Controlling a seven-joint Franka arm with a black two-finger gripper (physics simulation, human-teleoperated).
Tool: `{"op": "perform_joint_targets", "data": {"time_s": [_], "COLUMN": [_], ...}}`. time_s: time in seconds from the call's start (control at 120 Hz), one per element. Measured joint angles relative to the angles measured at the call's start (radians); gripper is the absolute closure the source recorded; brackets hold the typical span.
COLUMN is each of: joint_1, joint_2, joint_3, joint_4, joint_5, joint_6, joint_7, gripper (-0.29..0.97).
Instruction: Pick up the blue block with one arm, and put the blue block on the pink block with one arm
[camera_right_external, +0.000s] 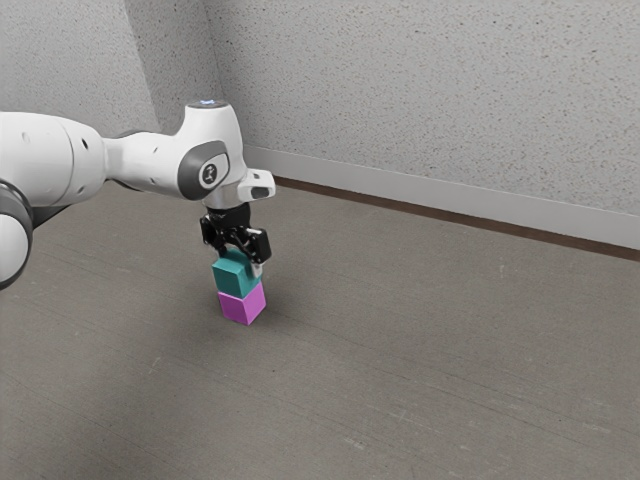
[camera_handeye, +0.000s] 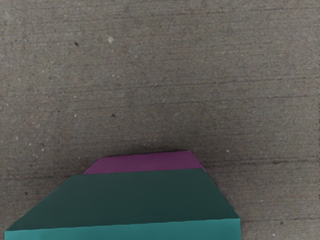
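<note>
Two blocks stand stacked: the blue block (camera_right_external: 236, 277) sits squarely on the pink block (camera_right_external: 241, 305), at 6 o'clock under the gripper (camera_right_external: 237, 257). The gripper clasps its top from both sides, probably so it stays aligned until you release.

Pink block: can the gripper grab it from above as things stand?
Probably not from above: the blue block sits stacked on the pink block, directly under the gripper. The pink block's sides look unobstructed, so a low side approach might work.
</note>
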Motion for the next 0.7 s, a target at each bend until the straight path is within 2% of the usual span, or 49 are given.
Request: {"op": "perform_joint_targets", "data": {"time_s": [0.292, 0.392, 0.517, 0.7], "joint_1": [0.004, 0.008, 0.009, 0.006], "joint_2": [-0.037, -0.143, -0.315, -0.423], "joint_3": [0.006, 0.014, 0.024, 0.072], "joint_4": [-0.004, -0.011, -0.016, -0.008], "joint_5": [0.000, 0.002, -0.014, -0.058], "joint_6": [-0.008, -0.051, -0.205, -0.372], "joint_7": [0.002, 0.002, 0.000, -0.001], "gripper": [0.01, 0.01, 0.00, 0.00]}}
